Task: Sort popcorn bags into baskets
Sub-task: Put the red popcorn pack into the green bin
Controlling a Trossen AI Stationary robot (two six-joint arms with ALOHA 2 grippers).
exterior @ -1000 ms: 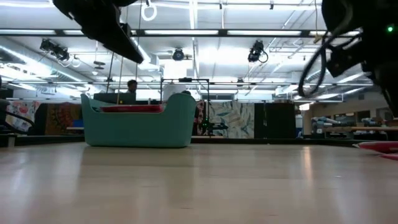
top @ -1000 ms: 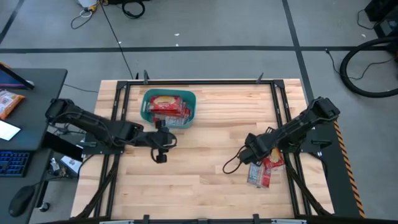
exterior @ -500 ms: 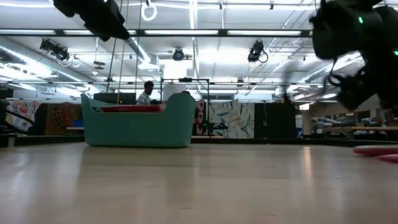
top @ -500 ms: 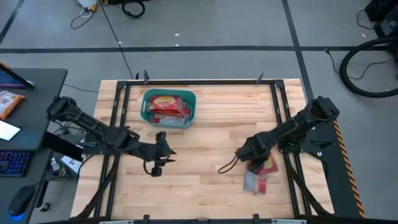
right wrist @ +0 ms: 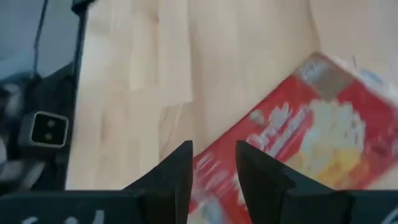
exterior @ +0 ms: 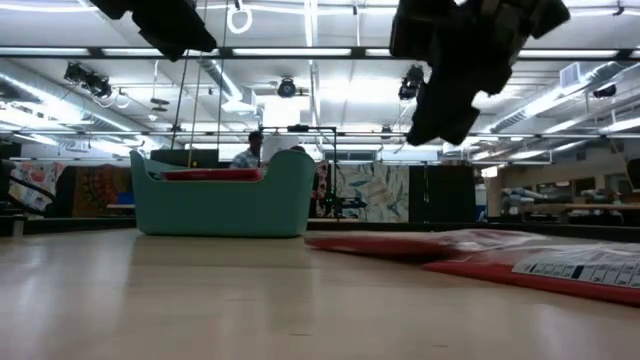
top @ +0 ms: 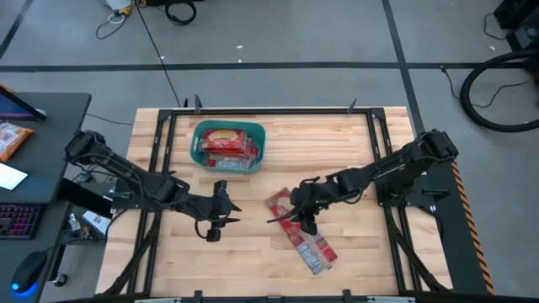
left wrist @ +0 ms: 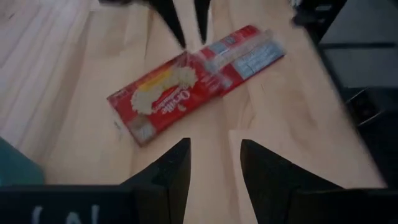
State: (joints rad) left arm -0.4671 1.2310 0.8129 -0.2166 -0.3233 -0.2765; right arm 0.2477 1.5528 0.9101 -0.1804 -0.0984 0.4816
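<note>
Your right gripper (top: 305,220), jaws apart and empty, hovers over two popcorn bags (top: 296,229) mid-table, handy for the teal basket (top: 199,154); left gripper (top: 215,220) waits, jaws apart.

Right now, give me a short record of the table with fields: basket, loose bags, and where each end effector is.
basket: teal basket near the table's far edge, toward the left, with red popcorn bags inside
loose bags: two popcorn bags on the wood near the table's middle, one beside the right end effector, the other nearer the front edge
left end effector: above bare wood in front of the basket, fingers apart, holding nothing
right end effector: over the loose bags, fingers apart, holding nothing
</note>
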